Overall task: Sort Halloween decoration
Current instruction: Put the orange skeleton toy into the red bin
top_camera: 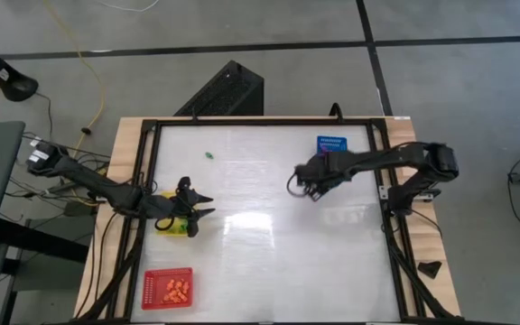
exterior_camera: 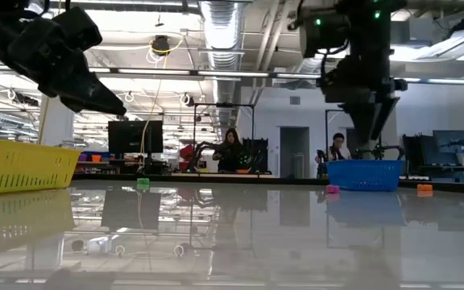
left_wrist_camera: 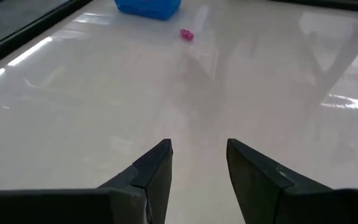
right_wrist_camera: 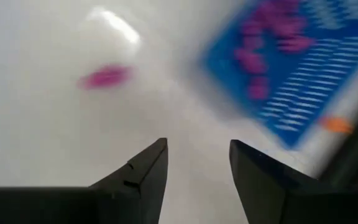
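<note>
A purple piece [right_wrist_camera: 104,76] lies on the white table beside the blue tray [top_camera: 331,144], which holds several purple pieces [right_wrist_camera: 278,31]. An orange piece [right_wrist_camera: 337,124] lies on the tray's other side. A green piece [top_camera: 209,155] lies alone toward the far edge. The red tray [top_camera: 167,287] holds several orange pieces. My right gripper [top_camera: 311,190] hovers open and empty near the blue tray, above the table [right_wrist_camera: 197,155]. My left gripper [top_camera: 206,206] is open and empty, raised beside the yellow tray [top_camera: 174,224], pointing toward the blue tray [left_wrist_camera: 148,7].
A black frame [top_camera: 147,181] runs around the white table top. The yellow tray sits at the left edge, the red tray at the near left corner, the blue tray at the far right. In the low view people sit at desks in the room behind.
</note>
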{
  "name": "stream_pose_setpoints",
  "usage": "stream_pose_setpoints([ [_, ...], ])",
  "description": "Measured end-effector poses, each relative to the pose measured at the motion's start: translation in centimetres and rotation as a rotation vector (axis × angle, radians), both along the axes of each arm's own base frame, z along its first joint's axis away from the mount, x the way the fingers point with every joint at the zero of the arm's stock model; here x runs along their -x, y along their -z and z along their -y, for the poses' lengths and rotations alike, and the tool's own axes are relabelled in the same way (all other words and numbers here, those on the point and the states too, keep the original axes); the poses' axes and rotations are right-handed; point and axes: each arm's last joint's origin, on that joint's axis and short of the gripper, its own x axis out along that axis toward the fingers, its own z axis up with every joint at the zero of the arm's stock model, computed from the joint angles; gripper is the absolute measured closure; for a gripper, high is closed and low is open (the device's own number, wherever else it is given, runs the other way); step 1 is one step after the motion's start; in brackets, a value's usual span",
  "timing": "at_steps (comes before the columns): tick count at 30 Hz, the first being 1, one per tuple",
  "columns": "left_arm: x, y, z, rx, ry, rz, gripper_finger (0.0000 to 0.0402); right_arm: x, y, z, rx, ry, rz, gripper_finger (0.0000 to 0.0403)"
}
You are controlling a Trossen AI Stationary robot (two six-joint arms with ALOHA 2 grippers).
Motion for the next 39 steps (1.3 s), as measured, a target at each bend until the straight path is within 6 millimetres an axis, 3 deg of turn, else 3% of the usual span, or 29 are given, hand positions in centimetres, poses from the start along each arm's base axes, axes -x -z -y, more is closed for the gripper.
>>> stream_pose_setpoints([
  [5, -0.1, 0.0, -0.3, -0.044, 0.033, -0.020, 0.0260, 3.0, -1.2, 4.3, 0.056, 0.226, -0.101, 0.0211],
  [10, -0.3, 0.1, -0.7, -0.075, 0.057, -0.036, 0.0260, 6.4, -2.2, 9.5, 0.045, 0.434, -0.096, 0.0212],
  [16, -0.4, 0.1, -1.1, -0.058, 0.074, -0.041, 0.0260, 10.5, -0.9, 13.9, -0.134, 0.594, -0.071, 0.0212],
  [22, -0.4, 0.1, -1.1, -0.048, 0.074, -0.039, 0.0260, 13.7, 2.9, 15.3, -0.231, 0.704, -0.033, 0.0212],
  [39, -0.4, 0.1, -1.1, -0.019, 0.072, -0.031, 0.0260, 16.4, 8.1, 15.8, -0.179, 0.858, 0.106, 0.0212],
])
